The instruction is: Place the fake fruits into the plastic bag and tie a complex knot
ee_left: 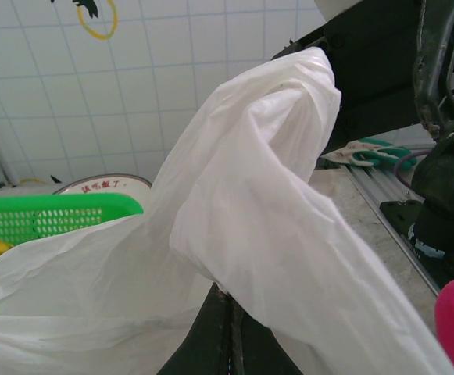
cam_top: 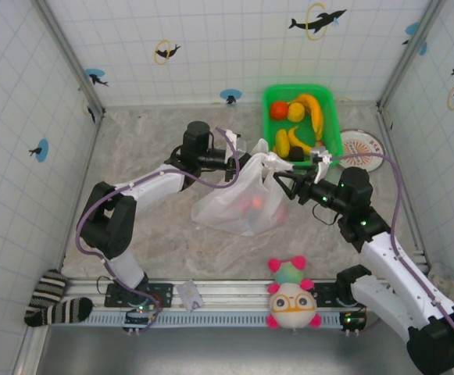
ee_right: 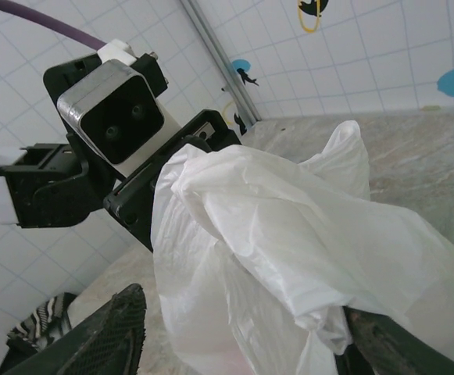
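Doubly engages plastic bag (cam_top: 238,205) left of green basket (cam_top: 298,87): pinches its top with left gripper (cam_top: 239,161), straddles it with spread-fingered right gripper (cam_top: 286,181).

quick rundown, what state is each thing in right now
plastic bag: top held up, no knot visible, reddish fruit inside
left gripper: shut on the bag's top
right gripper: open, fingers either side of the bag
green basket: holds bananas and an orange
plush toy: lying at near edge
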